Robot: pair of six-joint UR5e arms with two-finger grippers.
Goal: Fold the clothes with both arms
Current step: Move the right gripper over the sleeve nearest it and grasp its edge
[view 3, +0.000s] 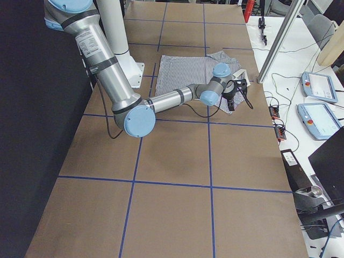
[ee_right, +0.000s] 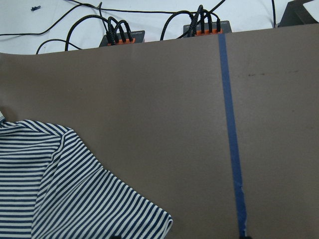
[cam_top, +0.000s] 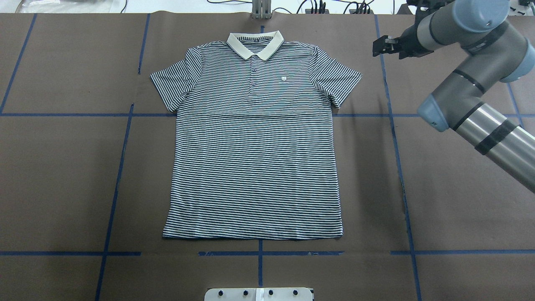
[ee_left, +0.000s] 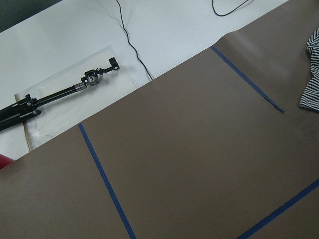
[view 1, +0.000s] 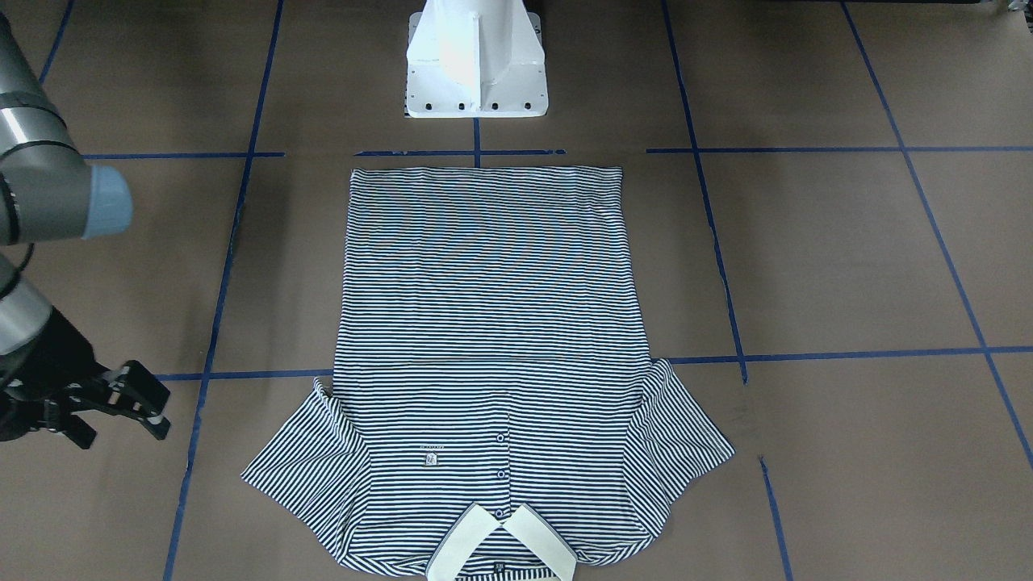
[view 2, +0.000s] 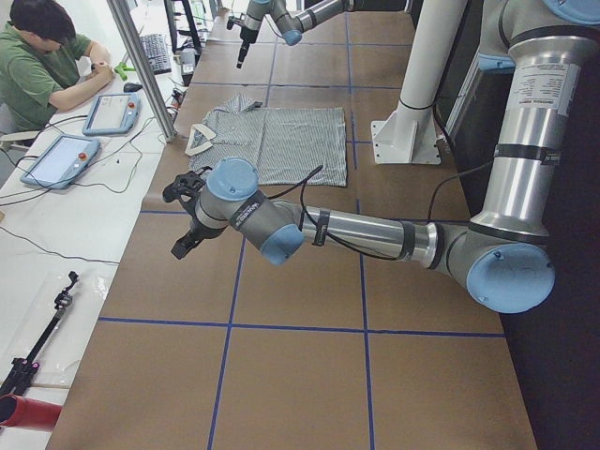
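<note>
Polo shirt (cam_top: pixel 255 167), navy-and-white striped, lies flat and face up in the middle of the brown worktop (cam_top: pixel 62 175); neither arm touches it.

The right fingers (view 1: pixel 144 386) are spread apart and hold nothing. In the overhead view they hover at about 2 o'clock from the shirt's centre, just beyond the sleeve (cam_top: pixel 339 81) on that side. The right wrist view shows that sleeve's edge at 7 o'clock, a blue tape line (ee_right: pixel 229 124) toward 3 o'clock, and black boxes with orange plugs and cables (ee_right: pixel 119 36) at 12 o'clock.

The left fingers (view 2: pixel 180 247) show only in the left side view, above bare worktop well apart from the shirt. They are spread wide. The left wrist view catches a scrap of striped fabric at 3 o'clock and a black tripod (ee_left: pixel 60 94) at 9 o'clock.

In the overhead view the cream collar (cam_top: pixel 255 43) sits at 12 o'clock and the straight hem at 6 o'clock, toward the white pedestal (view 1: pixel 476 56). Small buttons (cam_top: pixel 253 72) run down from the collar. The chest logo (cam_top: pixel 283 78) is a pale badge whose lettering is too small to read. The left arm (view 2: pixel 375 234) carries a printed label (view 2: pixel 548 84), also illegible.

A person (view 2: pixel 42 66) sits at a side desk beside two pendant tablets (view 2: pixel 66 159).
</note>
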